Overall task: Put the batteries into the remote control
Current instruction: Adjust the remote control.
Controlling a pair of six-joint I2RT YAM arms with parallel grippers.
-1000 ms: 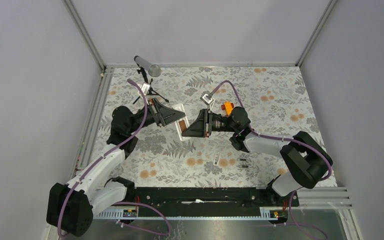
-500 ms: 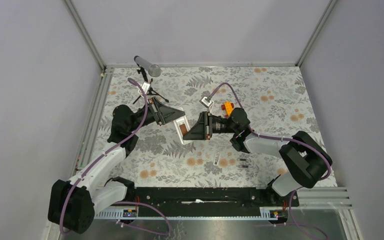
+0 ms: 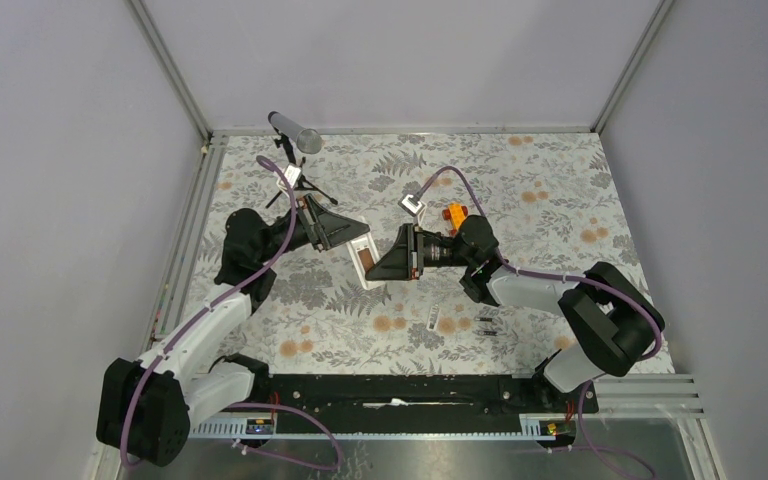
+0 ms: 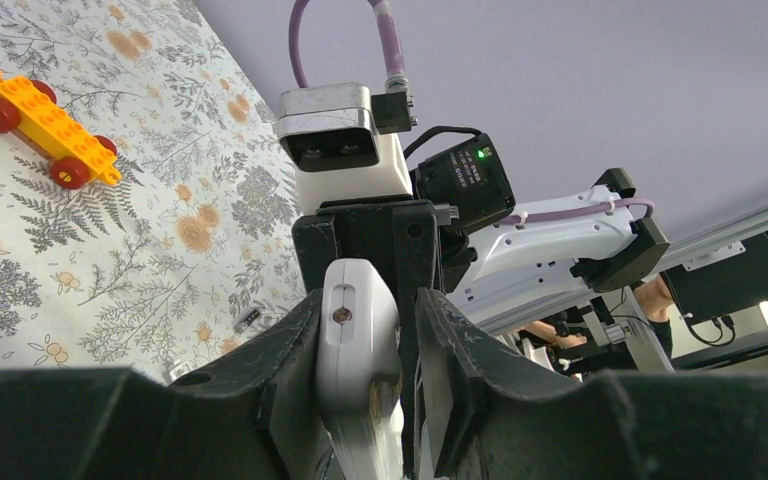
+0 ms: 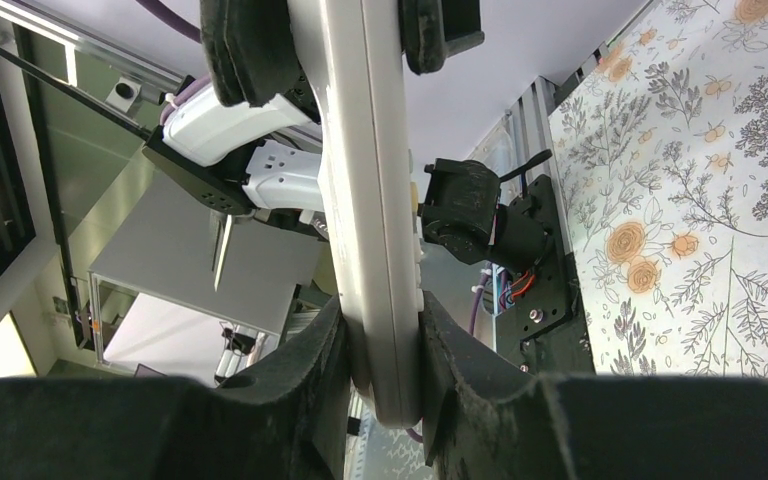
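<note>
Left gripper (image 4: 360, 335) is open around the remote and right gripper (image 5: 380, 345) clamps it, mid-air between the arms. Looks light, rigid, slick plastic: grip the long edges. Batteries (image 3: 486, 322) lie on the table (image 3: 550, 180) near the right arm.

2 batteries (image 3: 487, 320), 1 remote control (image 3: 363, 259), 1 car (image 4: 44, 127)

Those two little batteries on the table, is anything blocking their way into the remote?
Nothing lies between them. Only the right hand clamps the remote in the air, so the left is free to fetch the batteries lying on the table.
</note>
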